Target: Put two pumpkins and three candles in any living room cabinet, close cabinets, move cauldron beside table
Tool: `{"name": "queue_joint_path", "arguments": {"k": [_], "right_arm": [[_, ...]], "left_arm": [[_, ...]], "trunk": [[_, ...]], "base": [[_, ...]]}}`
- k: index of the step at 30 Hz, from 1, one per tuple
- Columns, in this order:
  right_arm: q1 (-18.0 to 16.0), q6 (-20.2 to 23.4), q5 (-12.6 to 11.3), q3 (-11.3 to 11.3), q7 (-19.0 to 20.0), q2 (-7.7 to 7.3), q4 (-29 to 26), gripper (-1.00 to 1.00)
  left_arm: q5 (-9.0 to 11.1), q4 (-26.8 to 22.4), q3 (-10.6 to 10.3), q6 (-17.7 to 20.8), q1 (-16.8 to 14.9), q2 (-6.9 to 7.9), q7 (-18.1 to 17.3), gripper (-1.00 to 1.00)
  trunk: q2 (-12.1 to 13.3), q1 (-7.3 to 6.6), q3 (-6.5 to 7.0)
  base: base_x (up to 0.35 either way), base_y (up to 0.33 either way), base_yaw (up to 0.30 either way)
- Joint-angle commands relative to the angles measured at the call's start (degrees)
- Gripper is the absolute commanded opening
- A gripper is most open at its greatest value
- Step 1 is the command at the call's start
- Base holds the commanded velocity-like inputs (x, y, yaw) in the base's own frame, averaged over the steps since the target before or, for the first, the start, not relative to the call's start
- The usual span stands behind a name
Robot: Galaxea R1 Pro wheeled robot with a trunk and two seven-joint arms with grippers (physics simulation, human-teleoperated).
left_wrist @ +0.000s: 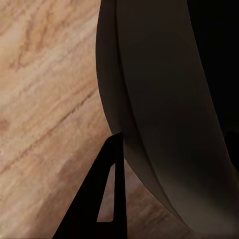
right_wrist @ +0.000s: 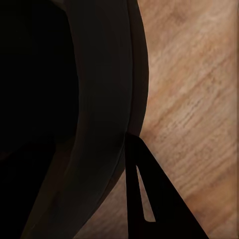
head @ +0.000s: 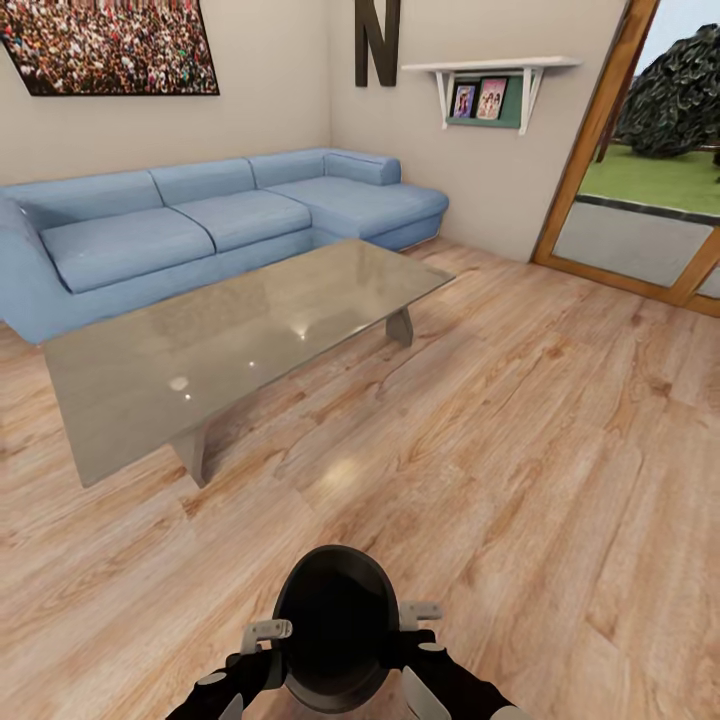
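Observation:
The black cauldron (head: pixel 335 625) hangs low in front of me over the wooden floor, its open mouth facing the head camera. My left gripper (head: pixel 272 640) is shut on its left rim and my right gripper (head: pixel 412 622) on its right rim. In the left wrist view one dark finger (left_wrist: pixel 107 199) lies against the outside of the cauldron wall (left_wrist: pixel 164 124). The right wrist view gives the same picture, with a finger (right_wrist: pixel 149 199) beside the wall (right_wrist: pixel 99 99). The glass-topped table (head: pixel 240 340) stands ahead to the left, well apart from the cauldron. The pumpkins, candles and cabinet are out of view.
A blue corner sofa (head: pixel 200 220) runs along the walls behind the table. A white wall shelf (head: pixel 490 80) with photos hangs at the back right, beside a wood-framed glass door (head: pixel 640 200). Open wooden floor (head: pixel 520 450) stretches ahead and to the right.

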Motion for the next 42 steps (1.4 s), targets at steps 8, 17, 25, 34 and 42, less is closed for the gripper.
{"name": "queue_joint_path", "arguments": {"k": [8, 17, 25, 34, 42], "right_arm": [[-0.1, -1.0, 0.4, 0.1, -0.2, -0.30, -1.1, -1.00], [-0.1, -1.0, 0.4, 0.2, -0.1, -0.34, -1.2, -1.00], [-0.1, -1.0, 0.4, 0.1, 0.2, -0.39, -1.2, -1.00], [0.0, -2.9, 0.4, 0.1, 0.2, -0.27, -1.2, -1.00], [0.0, -4.0, 0.4, 0.2, 0.2, -0.20, -1.1, -1.00]], "left_arm": [[1.1, -0.1, -0.9, 0.2, 0.0, 0.12, 0.5, -1.00], [1.1, -0.1, -0.9, 0.2, 0.0, 0.12, 0.5, -1.00], [1.1, -0.1, -0.9, 0.2, 0.0, 0.12, 0.5, -1.00], [1.1, -0.1, -0.8, 0.2, 0.0, 0.12, 0.6, -1.00], [1.2, -0.2, -0.7, 0.2, 0.0, 0.12, 0.6, -1.00]], "trunk": [[3.2, -1.77, 1.40], [6.8, -3.75, 3.02], [10.0, -5.51, 4.45], [13.6, -7.48, 6.07], [14.4, -7.92, 6.43]], "base": [[0.000, 0.000, 0.000], [0.000, 0.000, 0.000], [0.000, 0.000, 0.000], [0.000, 0.000, 0.000], [0.000, 0.000, 0.101]]}}
